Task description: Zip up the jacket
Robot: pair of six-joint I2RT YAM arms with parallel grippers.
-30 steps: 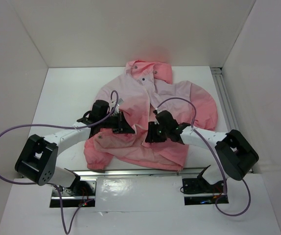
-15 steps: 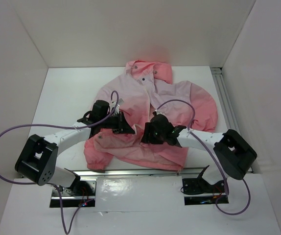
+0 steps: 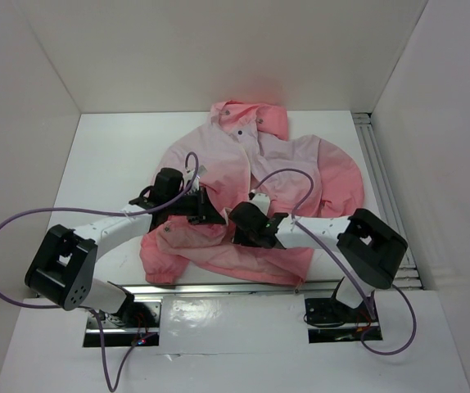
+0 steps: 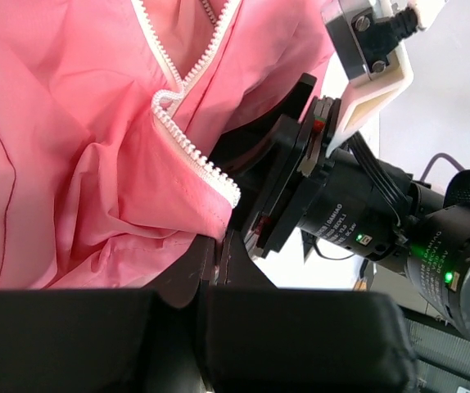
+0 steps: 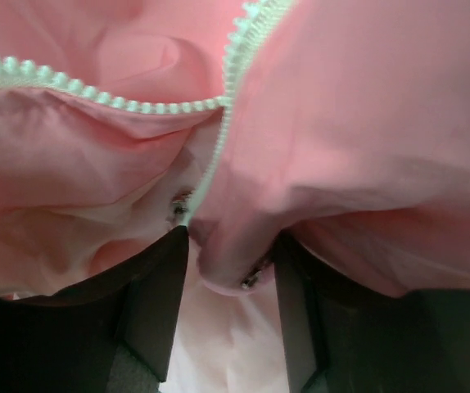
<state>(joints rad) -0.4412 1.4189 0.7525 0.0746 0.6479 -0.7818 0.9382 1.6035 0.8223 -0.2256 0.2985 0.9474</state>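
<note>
As the shut left gripper (image 3: 205,211) pins the jacket (image 3: 309,164) by its hem, the half-open right gripper (image 3: 250,226) has lowered toward the table, straddling the unjoined zipper (image 5: 212,168).

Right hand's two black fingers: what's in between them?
A fold of the pink jacket, with its white zipper, sits between the right hand's fingers. The right wrist view shows it.

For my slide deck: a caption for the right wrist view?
Right gripper open around a fold of the pink jacket, beside its white zipper teeth.
</note>
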